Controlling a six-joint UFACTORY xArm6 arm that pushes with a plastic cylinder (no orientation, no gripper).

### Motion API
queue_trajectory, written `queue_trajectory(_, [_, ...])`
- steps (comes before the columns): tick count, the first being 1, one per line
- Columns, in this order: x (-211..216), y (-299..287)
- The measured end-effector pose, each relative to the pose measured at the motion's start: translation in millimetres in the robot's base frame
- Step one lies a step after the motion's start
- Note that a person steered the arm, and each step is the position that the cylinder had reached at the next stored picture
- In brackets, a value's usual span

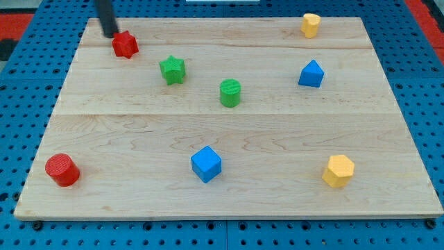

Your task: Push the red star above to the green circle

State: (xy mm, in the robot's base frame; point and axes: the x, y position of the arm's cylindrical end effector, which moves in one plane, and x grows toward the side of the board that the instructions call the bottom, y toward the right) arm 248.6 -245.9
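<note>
**A:** Where is the red star (125, 45) right now?

**B:** It sits near the table's (277, 132) top-left corner. My tip (109, 33) is just beside it, on its upper-left side, touching it or very nearly; I cannot tell which. I have no hand to open or close, only this rod, so nothing is held.

**A:** And the green circle (230, 92)?

**B:** Well to the view's right and lower, near the middle of the table. The green star (172, 70) lies between the two, almost on the straight line.

**A:** So a straight shove is out?

**B:** I judge it risky. From where I stand, pushing down-right would drive the red star into the green star. The goal is the spot above the circle, so I would rather push mostly rightward along the top strip, passing above the green star, and ease down only at the end.

**A:** How do you keep the star from slipping off?

**B:** Stay centred behind it, opposite the way I want it to go. Its points make it prone to spin, so I would take short pushes and re-centre.

**A:** Anything else nearby?

**B:** No. The blue cube (206, 164), red cylinder (62, 169) and the yellow blocks (311, 25) sit well apart.
</note>
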Motion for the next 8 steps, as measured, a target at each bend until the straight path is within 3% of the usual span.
queue_trajectory(1, [41.6,-2.1])
queue_trajectory(2, [48.1,33.6])
queue_trajectory(3, [35.9,-23.3])
queue_trajectory(4, [8.0,6.7])
queue_trajectory(6, [35.0,196.4])
queue_trajectory(7, [37.1,246.3])
queue_trajectory(8, [-9.1,204.9])
